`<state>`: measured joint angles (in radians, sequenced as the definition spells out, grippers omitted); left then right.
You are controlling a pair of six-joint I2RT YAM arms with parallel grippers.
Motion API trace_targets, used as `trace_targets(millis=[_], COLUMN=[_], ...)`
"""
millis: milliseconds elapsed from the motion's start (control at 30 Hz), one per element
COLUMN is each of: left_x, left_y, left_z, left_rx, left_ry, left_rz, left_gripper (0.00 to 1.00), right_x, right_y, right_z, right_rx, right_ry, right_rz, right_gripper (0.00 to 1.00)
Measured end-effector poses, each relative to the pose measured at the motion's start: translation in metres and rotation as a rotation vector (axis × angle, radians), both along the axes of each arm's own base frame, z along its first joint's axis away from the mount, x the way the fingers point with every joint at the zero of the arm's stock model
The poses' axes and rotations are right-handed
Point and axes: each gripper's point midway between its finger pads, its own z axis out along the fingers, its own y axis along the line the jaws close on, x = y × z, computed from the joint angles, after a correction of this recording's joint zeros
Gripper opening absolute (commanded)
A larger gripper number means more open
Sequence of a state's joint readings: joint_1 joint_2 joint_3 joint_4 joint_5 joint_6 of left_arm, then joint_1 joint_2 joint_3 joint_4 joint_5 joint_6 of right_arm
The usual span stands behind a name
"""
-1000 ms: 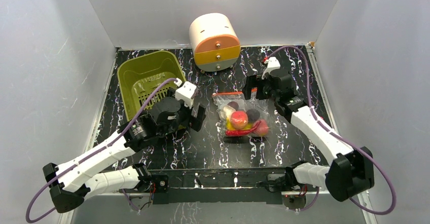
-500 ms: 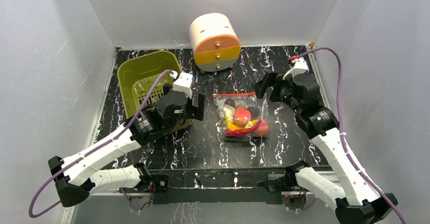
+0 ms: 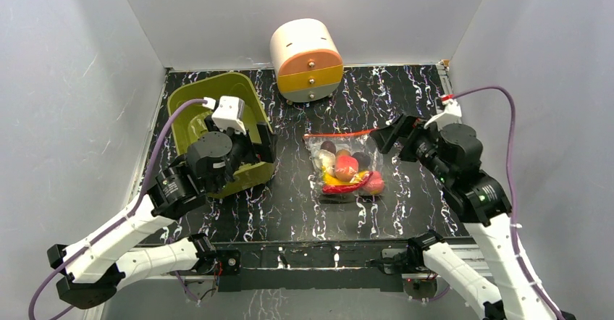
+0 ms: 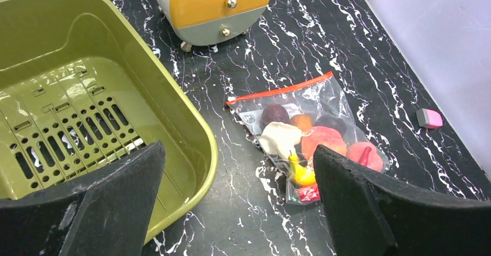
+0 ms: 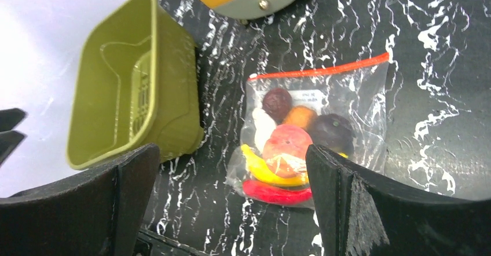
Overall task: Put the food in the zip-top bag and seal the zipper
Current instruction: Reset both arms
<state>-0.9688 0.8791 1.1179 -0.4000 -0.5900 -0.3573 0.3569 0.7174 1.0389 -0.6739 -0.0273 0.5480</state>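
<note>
The zip-top bag (image 3: 346,166) lies flat in the middle of the black marbled table, with its red-orange zipper (image 3: 340,133) along the far edge. The food (image 3: 345,168) is inside it: pink-red fruits, a yellow banana, a red piece and dark purple balls. My left gripper (image 3: 257,145) hangs open over the basket's right rim, left of the bag and apart from it. My right gripper (image 3: 394,137) is open just right of the bag's far corner. The left wrist view shows the bag (image 4: 307,134) ahead of the empty left gripper (image 4: 237,152). In the right wrist view the bag (image 5: 315,134) lies below the empty right gripper (image 5: 231,149).
An olive-green slotted basket (image 3: 210,114), empty, stands at the left. A white and orange drawer unit (image 3: 306,59) stands at the back centre. A small pink and grey block (image 4: 429,117) lies near the right wall. Grey walls enclose the table on three sides.
Both arms have drawn back from the bag: the left one up and left over the basket, the right one out to the right. Both stayed open; the bag has not moved.
</note>
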Motion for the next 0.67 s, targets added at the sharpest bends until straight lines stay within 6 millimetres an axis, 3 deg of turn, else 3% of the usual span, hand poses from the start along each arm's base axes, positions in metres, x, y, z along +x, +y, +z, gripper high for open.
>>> trace_targets(millis=[233, 667], left_x=[-0.003, -0.008], left_y=[0.004, 0.009], left_z=[-0.001, -0.013], left_rx=[-0.031, -0.047], left_ry=[0.013, 0.037], left_rz=[0.014, 0.023], left_gripper=[0.98, 0.98], right_x=[-0.020, -0.024], right_y=[-0.004, -0.002], right_z=[0.031, 0.025], right_rx=[0.064, 0.092], right_ry=[-0.087, -0.050], right_rz=[0.006, 0.008], right_gripper=[0.98, 0.98])
